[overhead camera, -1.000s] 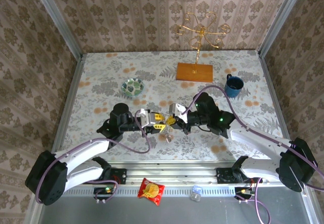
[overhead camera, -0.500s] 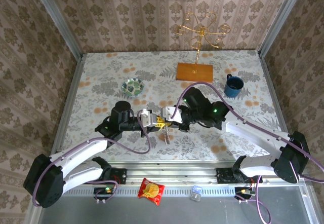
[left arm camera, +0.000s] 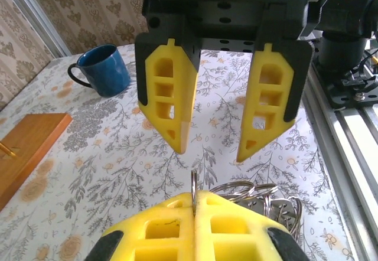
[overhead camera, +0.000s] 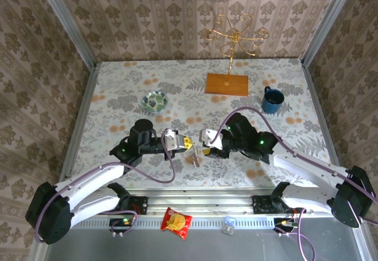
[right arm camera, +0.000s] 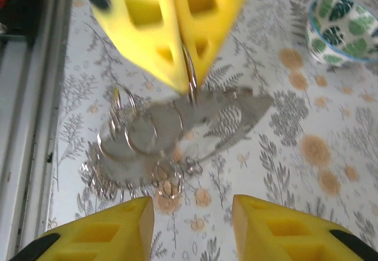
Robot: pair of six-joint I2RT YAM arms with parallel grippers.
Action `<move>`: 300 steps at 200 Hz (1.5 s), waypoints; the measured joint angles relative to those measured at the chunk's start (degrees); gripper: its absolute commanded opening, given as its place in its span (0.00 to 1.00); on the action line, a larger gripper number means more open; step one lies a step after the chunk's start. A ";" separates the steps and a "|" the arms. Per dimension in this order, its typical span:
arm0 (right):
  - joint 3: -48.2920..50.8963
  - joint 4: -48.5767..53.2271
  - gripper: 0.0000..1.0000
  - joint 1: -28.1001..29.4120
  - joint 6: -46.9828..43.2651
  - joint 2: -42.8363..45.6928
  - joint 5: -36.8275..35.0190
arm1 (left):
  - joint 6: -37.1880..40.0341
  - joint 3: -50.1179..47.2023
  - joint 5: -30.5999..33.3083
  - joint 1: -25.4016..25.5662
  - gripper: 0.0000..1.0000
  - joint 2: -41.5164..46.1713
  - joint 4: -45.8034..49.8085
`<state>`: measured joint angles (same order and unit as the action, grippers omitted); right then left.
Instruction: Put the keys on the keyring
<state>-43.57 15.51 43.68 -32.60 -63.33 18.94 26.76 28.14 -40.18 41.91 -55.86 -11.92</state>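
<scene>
Right claw point(left arm camera: 212, 153) now spread, let go, backed to 3 o'clock of left claw point(overhead camera: 186, 142). Left alone pinches ring point(right arm camera: 190, 75); keys point(right arm camera: 133, 144) dangle. Handover done.

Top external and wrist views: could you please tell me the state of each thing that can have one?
left tool: shut on the keyring.
right tool: open, holding nothing.
keyring: pinched in the left tool.
keys: dangling in a bunch below it.
mug: upright.
bowl: upright.
hook stand: upright on its wooden base.
</scene>
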 measured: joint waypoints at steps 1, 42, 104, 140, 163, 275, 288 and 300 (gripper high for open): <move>0.11 -0.07 0.41 0.00 0.09 0.09 -0.07 | 0.04 0.00 0.07 0.04 0.00 0.02 0.00; 1.11 -4.31 0.37 -0.04 2.40 1.66 -0.61 | 3.15 -0.15 2.49 1.66 0.00 0.11 0.00; 1.11 -6.64 0.37 0.09 3.58 1.86 -0.55 | 3.56 -0.61 8.66 3.13 0.00 0.83 -0.70; 2.84 -10.14 0.37 0.09 7.45 5.44 -1.07 | -5.88 -0.74 16.22 2.75 0.00 2.27 -1.22; 3.50 -11.93 0.36 0.13 10.69 7.04 -1.33 | -13.84 -0.74 19.56 1.46 0.00 4.24 -0.57; 3.58 -25.88 0.31 11.41 27.82 -12.02 -5.27 | -31.34 -0.13 44.63 -9.18 0.00 24.41 18.29; 0.92 -26.95 0.32 13.62 29.90 -18.75 -7.87 | -32.33 0.13 48.85 -10.43 0.00 26.71 21.27; -2.36 -27.74 0.33 15.06 31.45 -24.74 -9.99 | -33.20 0.44 52.70 -11.41 0.00 28.63 24.02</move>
<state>-45.93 -12.23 58.74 -1.15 -88.07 8.95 -6.44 28.58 12.51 30.50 -27.22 12.10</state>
